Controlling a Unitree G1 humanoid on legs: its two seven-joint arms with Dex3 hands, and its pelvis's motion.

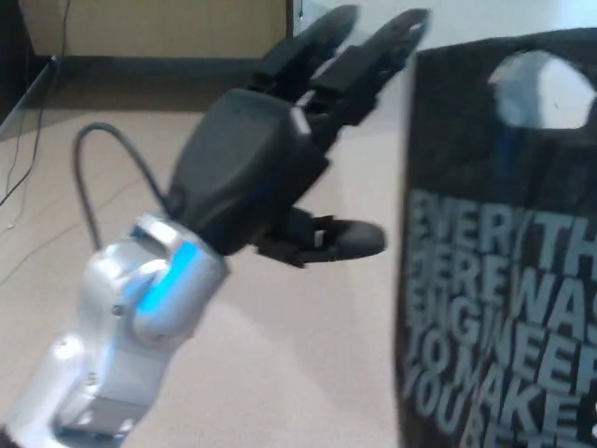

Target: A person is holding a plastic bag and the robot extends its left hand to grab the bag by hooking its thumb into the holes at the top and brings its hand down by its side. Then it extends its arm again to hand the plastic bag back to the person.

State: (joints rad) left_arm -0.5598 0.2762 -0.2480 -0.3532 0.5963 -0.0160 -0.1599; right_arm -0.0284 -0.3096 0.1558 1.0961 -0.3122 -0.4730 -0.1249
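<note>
The black plastic bag (499, 280) bears pale, partly cut-off lettering: "EVERYTH…", "…ERE WAS", "ENGINEER…", "TO MAKE", "YOU BE…".

Beige carpeted floor (308, 355) filling the lower part of the room, thin dark cable (17, 159) trailing across it at the far left, dark baseboard (140, 65) along its back edge beneath a light wooden wall panel (159, 26)

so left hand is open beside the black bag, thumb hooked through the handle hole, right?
Not quite. In the head view the left hand is open beside the black bag, but its thumb is clear of the handle hole, holding nothing.
</note>
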